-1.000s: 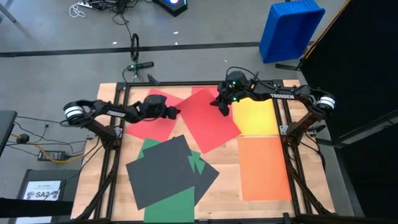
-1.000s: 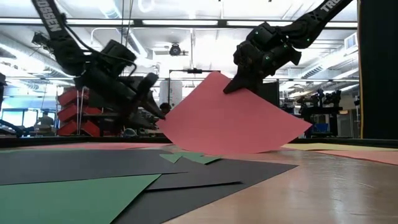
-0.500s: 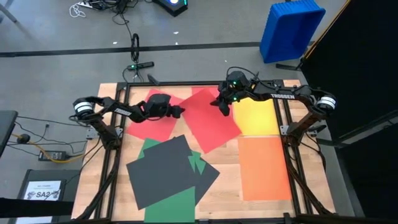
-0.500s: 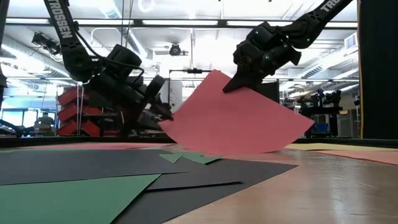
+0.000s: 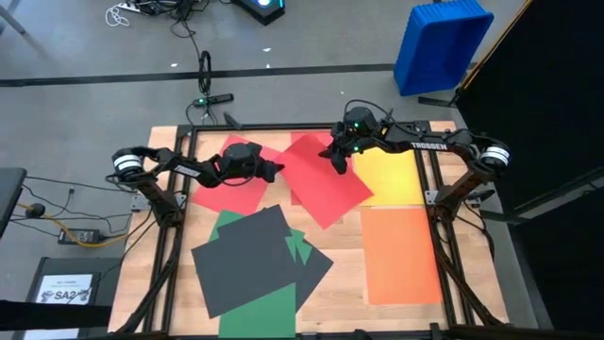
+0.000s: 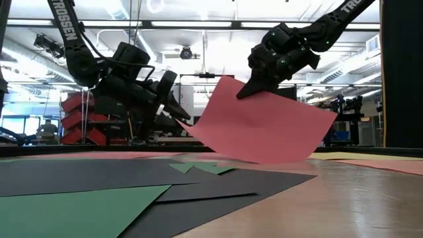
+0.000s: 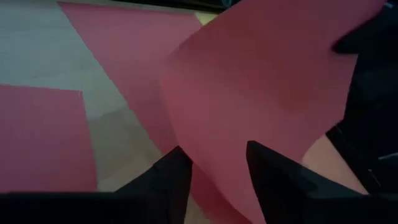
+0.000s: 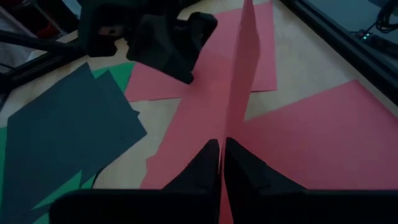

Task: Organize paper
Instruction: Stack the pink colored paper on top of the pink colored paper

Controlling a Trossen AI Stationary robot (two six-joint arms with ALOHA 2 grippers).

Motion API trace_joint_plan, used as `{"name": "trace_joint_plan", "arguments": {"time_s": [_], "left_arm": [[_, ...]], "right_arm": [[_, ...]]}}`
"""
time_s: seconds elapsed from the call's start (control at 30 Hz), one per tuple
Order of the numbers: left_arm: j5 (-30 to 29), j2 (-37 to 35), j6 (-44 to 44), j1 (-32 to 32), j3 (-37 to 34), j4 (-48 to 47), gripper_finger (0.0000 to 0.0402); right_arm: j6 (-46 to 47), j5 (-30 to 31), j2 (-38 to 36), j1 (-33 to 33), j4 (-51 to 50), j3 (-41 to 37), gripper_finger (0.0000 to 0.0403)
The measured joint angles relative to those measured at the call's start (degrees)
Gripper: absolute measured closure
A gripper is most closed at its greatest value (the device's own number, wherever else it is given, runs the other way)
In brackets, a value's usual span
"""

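Right gripper [image 5: 337,161] is clamped on the red sheet [image 5: 326,184] at its far corner, and I've got that sheet partly lifted off the table [image 5: 344,260], tilted. Left gripper [image 5: 275,170] sits at the sheet's opposite edge, fingers [image 7: 168,180] apart, the edge between them, though I can't tell if they touch. Another red sheet [image 5: 226,194] lies flat beneath; black, green, yellow and orange sheets stay on the table.
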Motion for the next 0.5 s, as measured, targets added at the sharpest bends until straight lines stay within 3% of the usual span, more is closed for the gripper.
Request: {"name": "trace_joint_plan", "arguments": {"time_s": [0.33,0.5], "left_arm": [[-3.2,0.2,1.2,0.0,0.0,-0.3,0.0388],[-3.2,0.2,1.5,0.2,0.0,1.1,0.04]], "right_arm": [[0.0,0.2,0.0,-0.1,-0.3,0.0,0.0403],[0.0,0.9,0.0,-0.6,-1.1,0.0,0.0403]]}}
